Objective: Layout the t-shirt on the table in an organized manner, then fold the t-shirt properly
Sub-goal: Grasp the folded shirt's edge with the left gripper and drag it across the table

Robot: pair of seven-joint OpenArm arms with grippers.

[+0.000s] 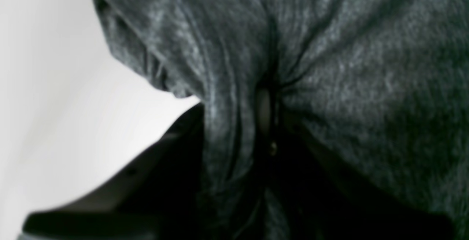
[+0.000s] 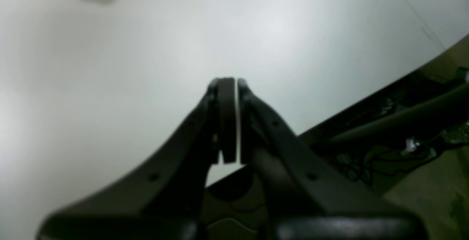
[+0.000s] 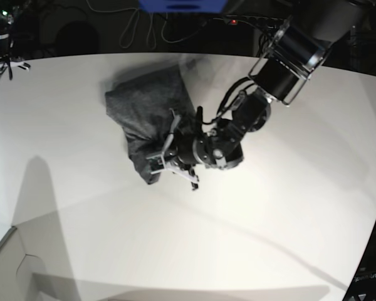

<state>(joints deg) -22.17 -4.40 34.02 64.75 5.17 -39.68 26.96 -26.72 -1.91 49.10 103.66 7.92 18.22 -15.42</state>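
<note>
Here the left gripper [image 1: 269, 122] pinches the bunched t-shirt [image 3: 147, 113] mid-table [image 3: 288, 207]

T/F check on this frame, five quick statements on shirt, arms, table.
1. The t-shirt lies spread flat with sleeves out. False: it is bunched in a heap.
2. The left gripper is pinching shirt fabric. True; the left wrist view shows cloth gathered between its fingers.
3. The right gripper holds a sleeve. False: it is shut on nothing, over bare table.
4. The shirt is dark grey. True.
5. Both arms show in the base view. True: the right arm shows at the upper left edge.
</note>
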